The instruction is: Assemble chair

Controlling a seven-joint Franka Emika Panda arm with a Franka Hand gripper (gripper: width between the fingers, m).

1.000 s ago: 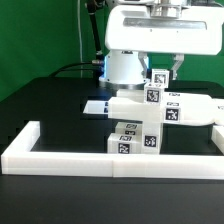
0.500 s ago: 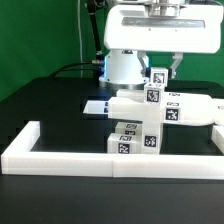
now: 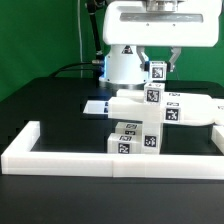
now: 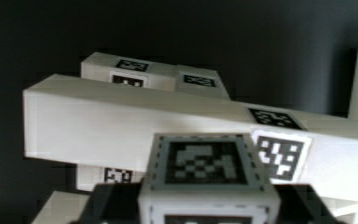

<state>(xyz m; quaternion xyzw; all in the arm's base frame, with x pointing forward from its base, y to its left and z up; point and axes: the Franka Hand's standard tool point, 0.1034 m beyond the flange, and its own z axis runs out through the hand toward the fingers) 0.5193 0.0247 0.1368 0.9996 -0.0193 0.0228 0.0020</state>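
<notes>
The partly built chair (image 3: 160,108) stands on the black table against the white border rail: a broad white piece on blocky tagged legs (image 3: 135,142). My gripper (image 3: 160,64) hangs just above it, shut on a small white tagged leg block (image 3: 158,73). In the wrist view that leg block (image 4: 206,170) fills the space between the dark fingers (image 4: 110,205) of the gripper (image 4: 204,203). Beyond it lies the chair's broad white piece (image 4: 140,110), with two more tagged blocks (image 4: 131,68) behind it. The contact faces are hidden by the block.
A long low white border rail (image 3: 70,157) runs along the front, with short arms at both ends. The marker board (image 3: 94,104) lies flat behind the chair at the exterior view's left. The arm's white base (image 3: 122,68) stands at the back, before a green screen.
The gripper and the leg block it holds have risen slightly. The chair parts on the table have not moved.
</notes>
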